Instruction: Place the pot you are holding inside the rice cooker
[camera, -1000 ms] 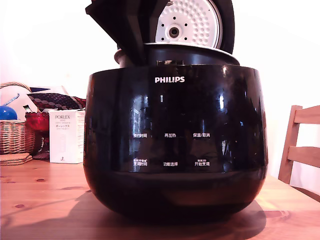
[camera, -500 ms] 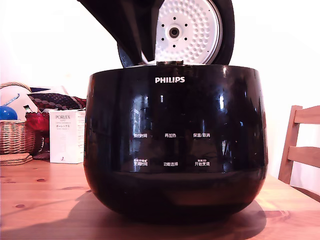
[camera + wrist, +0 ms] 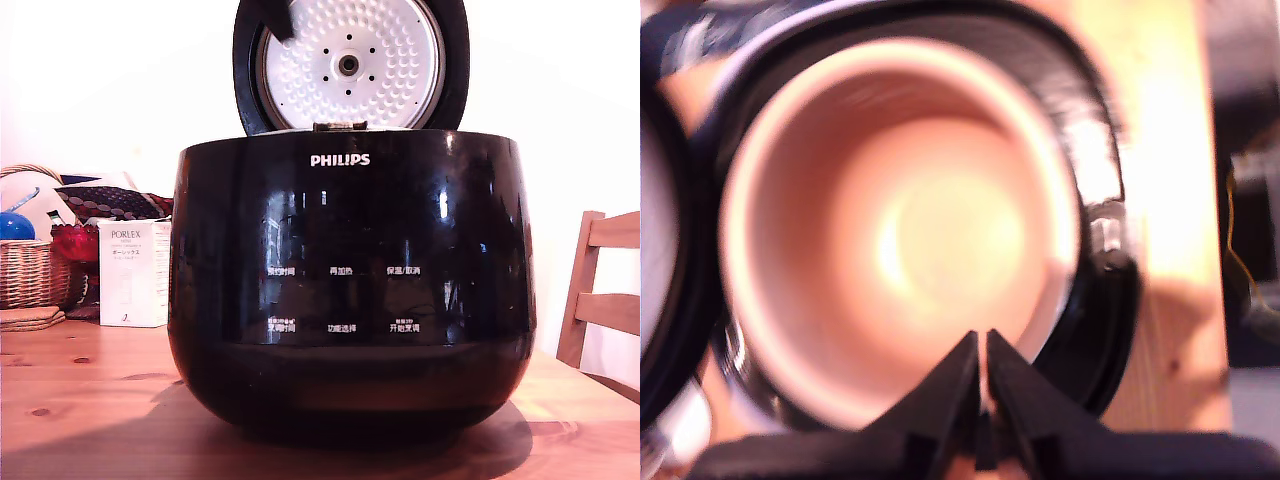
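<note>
One pot (image 3: 900,235) inside one rice cooker (image 3: 350,280), tool (image 3: 985,365) overhead.

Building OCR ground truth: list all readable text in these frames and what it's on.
"PHILIPS": front of the rice cooker.
"PORLEX": white box at the exterior view's left; smaller lines under it too small to read.
Six white Chinese button labels on the cooker: too small to read.
Wrist view: no text.

A knotty wooden table (image 3: 80,400) carries the black PHILIPS rice cooker (image 3: 350,280), directly beneath the gripper (image 3: 985,350). Off to the side: a white PORLEX box (image 3: 133,272), a wicker basket (image 3: 30,270), flat coasters (image 3: 28,318).
</note>
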